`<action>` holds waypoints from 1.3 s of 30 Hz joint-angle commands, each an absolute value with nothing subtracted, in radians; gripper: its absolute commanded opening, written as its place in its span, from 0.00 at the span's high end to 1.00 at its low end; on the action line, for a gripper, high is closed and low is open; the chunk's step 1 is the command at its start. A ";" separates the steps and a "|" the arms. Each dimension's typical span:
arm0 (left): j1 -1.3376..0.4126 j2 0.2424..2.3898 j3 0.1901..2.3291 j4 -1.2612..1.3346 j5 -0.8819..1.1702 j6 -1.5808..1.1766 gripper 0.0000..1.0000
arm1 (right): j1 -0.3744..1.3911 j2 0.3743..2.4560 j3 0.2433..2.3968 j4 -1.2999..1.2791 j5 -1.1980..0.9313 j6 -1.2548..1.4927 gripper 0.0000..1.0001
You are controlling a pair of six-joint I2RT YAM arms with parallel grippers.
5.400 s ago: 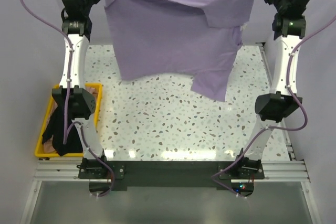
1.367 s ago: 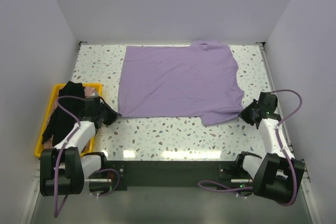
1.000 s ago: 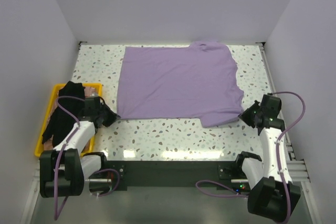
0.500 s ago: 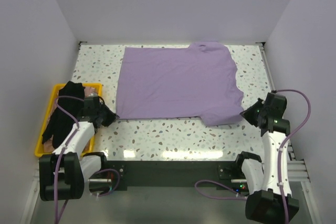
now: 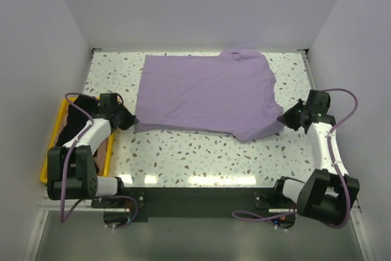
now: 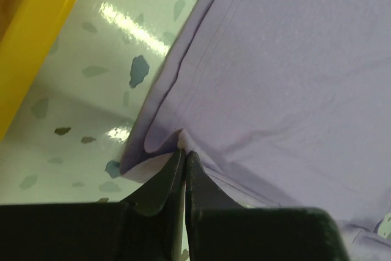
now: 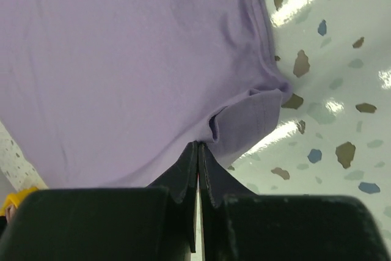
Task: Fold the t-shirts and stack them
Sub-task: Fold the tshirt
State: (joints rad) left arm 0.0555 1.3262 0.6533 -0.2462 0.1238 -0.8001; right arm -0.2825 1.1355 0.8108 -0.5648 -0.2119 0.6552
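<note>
1. Two pincers, the left pincer (image 6: 184,151) and the right pincer (image 7: 198,145), are each closed on a near corner of the lavender shirt (image 5: 208,93).
2. We find the shirt lying flat on the table (image 5: 183,151), stretching away beyond and between both pincers.
3. We judge the corners are held ready for a first fold.

On my screens both arms look alike: the left arm (image 5: 91,131) and the right arm (image 5: 321,145) have glossy white shells between chunky black joint housings, and a purple cable (image 5: 343,91) loops loosely off each one. Both stand on a black base plate (image 5: 201,200) set on a silver rail (image 5: 61,198). The left gripper (image 6: 184,154) and right gripper (image 7: 198,146) show me matte black, wedge-shaped fingers narrowing to thin tips.
</note>
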 commanded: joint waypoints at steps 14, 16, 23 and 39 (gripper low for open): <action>0.037 1.632 0.986 -0.196 0.103 -0.819 0.97 | -0.287 1.453 1.069 -0.368 -0.275 0.701 1.00; 0.037 1.647 1.018 -0.204 0.103 -0.818 0.96 | -0.287 1.480 1.091 -0.365 -0.278 0.704 1.00; 0.035 1.707 1.095 -0.230 0.080 -0.804 0.93 | -0.287 1.548 1.131 -0.336 -0.285 0.738 1.00; 0.031 1.818 1.215 -0.235 0.046 -0.787 0.86 | -0.285 1.693 1.226 -0.328 -0.290 0.724 1.00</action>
State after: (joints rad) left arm 0.0364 1.7981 1.1538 -0.2562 0.0731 -0.8066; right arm -0.2825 1.6665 1.1687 -0.3641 -0.2810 0.7330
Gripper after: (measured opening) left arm 0.136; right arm 0.008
